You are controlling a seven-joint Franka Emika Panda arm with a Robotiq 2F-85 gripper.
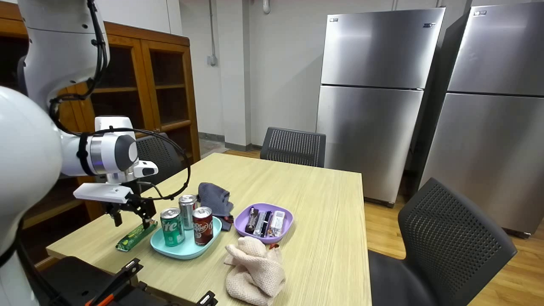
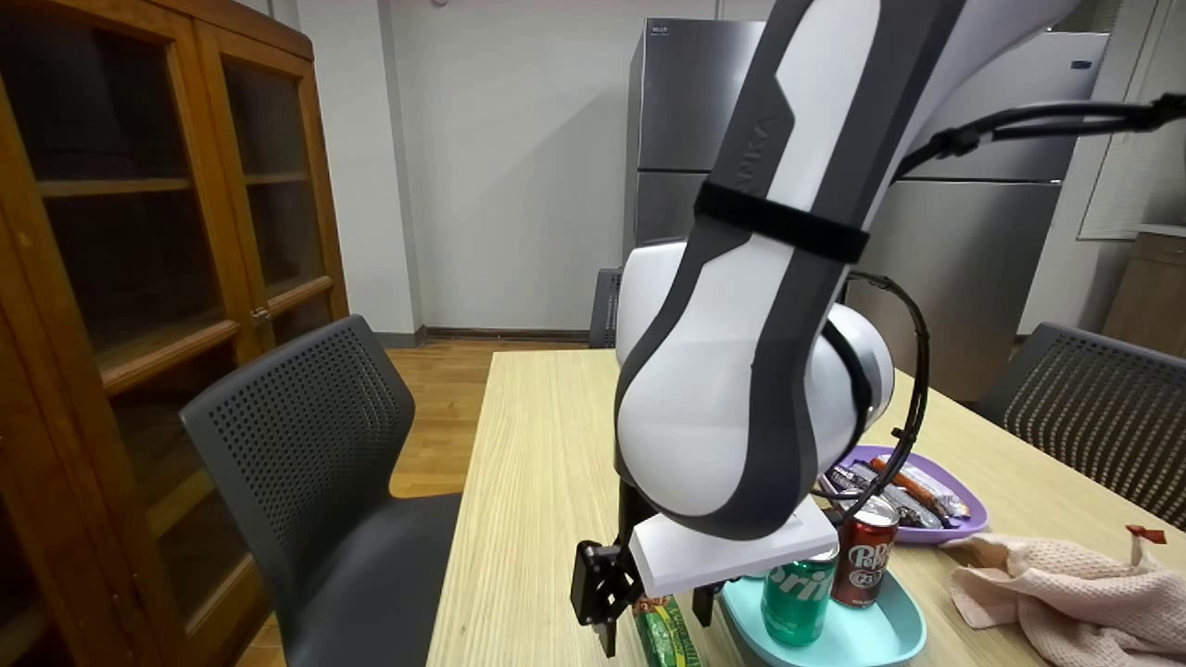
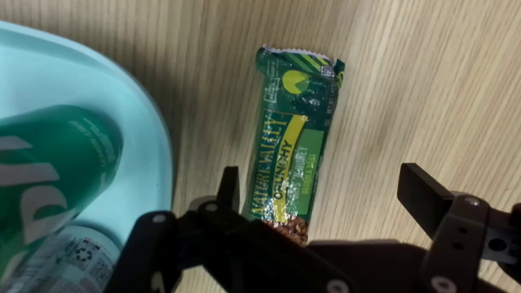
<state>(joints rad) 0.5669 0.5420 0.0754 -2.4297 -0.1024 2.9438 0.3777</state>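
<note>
A green granola bar [image 3: 291, 138] lies flat on the wooden table beside a light-blue tray [image 3: 160, 162]. My gripper [image 3: 320, 179] is open above it, one finger [image 3: 229, 185] on each side of the bar's near end. The bar sits closer to the tray-side finger, and nothing is held. The bar [image 1: 135, 236] also shows under the gripper [image 1: 132, 222] in an exterior view. On the tray stand a green can [image 1: 172, 229], a dark red can [image 1: 202, 227] and a silver can [image 1: 188, 208], all upright. The gripper hides the bar's near tip in the wrist view.
A purple plate [image 1: 240, 222] with several wrapped bars lies beyond the tray. A dark grey cloth [image 1: 213, 199] lies behind the cans, and a pink cloth [image 1: 255, 274] near the table's front. Chairs [image 2: 306, 463] stand around the table, and a wooden cabinet [image 2: 213, 306] stands beside it.
</note>
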